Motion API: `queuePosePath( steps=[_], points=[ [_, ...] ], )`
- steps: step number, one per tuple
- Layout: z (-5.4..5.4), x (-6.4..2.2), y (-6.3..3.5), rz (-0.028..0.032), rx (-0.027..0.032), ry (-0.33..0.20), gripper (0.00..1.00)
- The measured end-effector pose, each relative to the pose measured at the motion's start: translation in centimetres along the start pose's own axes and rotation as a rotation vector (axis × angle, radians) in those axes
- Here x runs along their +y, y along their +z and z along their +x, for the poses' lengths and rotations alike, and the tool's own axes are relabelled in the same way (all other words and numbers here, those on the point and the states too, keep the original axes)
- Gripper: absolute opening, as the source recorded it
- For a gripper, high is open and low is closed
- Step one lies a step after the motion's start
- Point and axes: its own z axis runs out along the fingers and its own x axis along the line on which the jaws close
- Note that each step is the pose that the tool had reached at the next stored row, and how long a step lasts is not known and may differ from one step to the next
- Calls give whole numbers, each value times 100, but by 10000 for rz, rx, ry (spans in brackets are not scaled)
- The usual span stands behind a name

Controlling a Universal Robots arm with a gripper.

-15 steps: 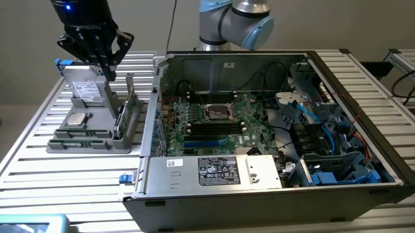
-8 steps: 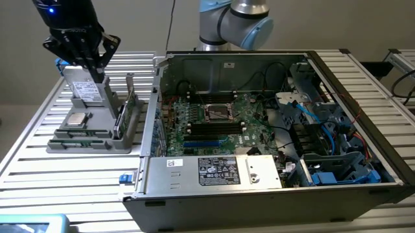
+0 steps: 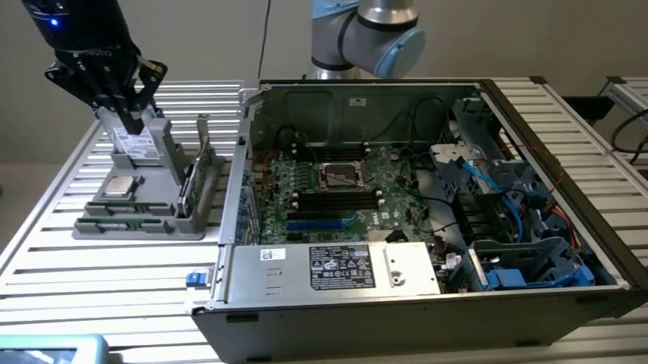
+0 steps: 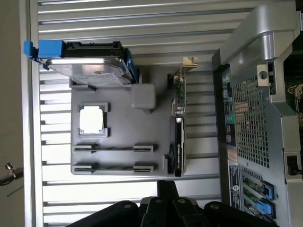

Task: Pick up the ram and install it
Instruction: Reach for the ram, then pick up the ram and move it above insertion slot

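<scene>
Hovering over the gray tray (image 4: 118, 123), the jaws look pinched together and empty; the ram (image 3: 121, 223) lies edge-on, slotted, barely discernible.

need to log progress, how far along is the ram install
Done: nothing visible yet. The ram appears to sit in the grey tray beside the computer case. In hand: the gripper hangs above that tray, apparently carrying nothing. Left: picking up the ram and seating it in the black slots on the motherboard, which look empty.
</scene>
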Motion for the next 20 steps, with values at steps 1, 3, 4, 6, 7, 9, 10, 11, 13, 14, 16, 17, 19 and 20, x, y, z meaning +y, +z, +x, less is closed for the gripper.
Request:
queuePosePath(
  steps=[1, 3, 4, 6, 7, 9, 10, 11, 13, 14, 16, 17, 19, 20],
  points=[
    [24, -2, 6, 31, 16, 1, 11],
    [67, -5, 18, 103, 44, 4, 11],
    [88, -7, 24, 144, 58, 5, 11],
    [132, -11, 36, 220, 88, 6, 11],
    [153, -14, 44, 243, 100, 7, 11],
    [192, -18, 63, 277, 124, 9, 11],
    [212, -20, 73, 291, 138, 9, 11],
    [234, -23, 85, 306, 155, 10, 11],
    [273, -27, 106, 327, 186, 11, 11],
    [292, -29, 117, 337, 201, 12, 11],
    [331, -32, 139, 360, 231, 13, 11],
    [349, -34, 148, 374, 248, 14, 11],
    [386, -37, 169, 401, 282, 14, 11],
    [406, -39, 179, 411, 298, 10, 11]
  ],
)
